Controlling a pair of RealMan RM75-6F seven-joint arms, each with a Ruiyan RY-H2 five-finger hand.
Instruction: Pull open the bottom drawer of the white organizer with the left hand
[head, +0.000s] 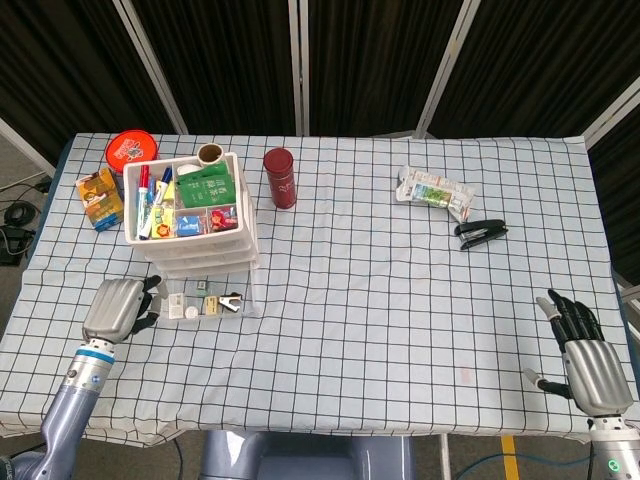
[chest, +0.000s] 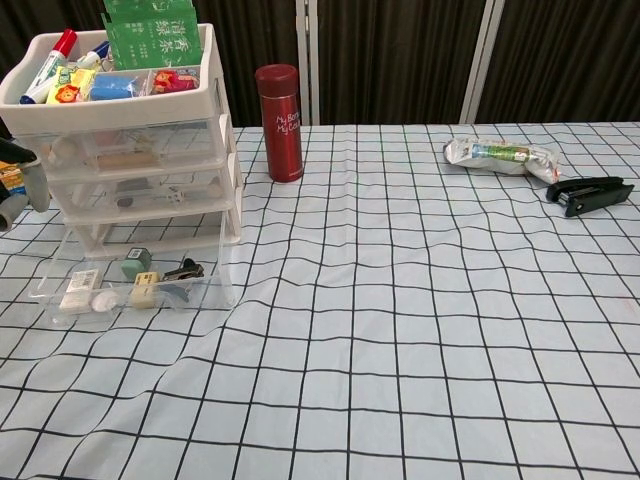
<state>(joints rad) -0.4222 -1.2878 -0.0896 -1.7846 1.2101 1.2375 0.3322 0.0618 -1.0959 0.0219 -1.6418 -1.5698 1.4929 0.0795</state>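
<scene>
The white organizer (head: 190, 215) (chest: 130, 135) stands at the table's left, its top tray full of markers and packets. Its clear bottom drawer (head: 205, 301) (chest: 140, 282) is pulled out toward the front edge, with several small items showing inside. My left hand (head: 118, 308) hovers just left of the drawer's front and holds nothing. In the chest view the left hand (chest: 18, 180) shows only partly at the left edge, raised beside the upper drawers and apart from them. My right hand (head: 583, 352) stays at the table's front right corner, fingers spread and nothing in them.
A dark red flask (head: 280, 178) (chest: 279, 122) stands right of the organizer. A snack packet (head: 435, 191) (chest: 500, 155) and a black stapler (head: 481, 232) (chest: 590, 191) lie at the back right. A red lid (head: 131, 150) and an orange box (head: 99, 197) sit at the back left.
</scene>
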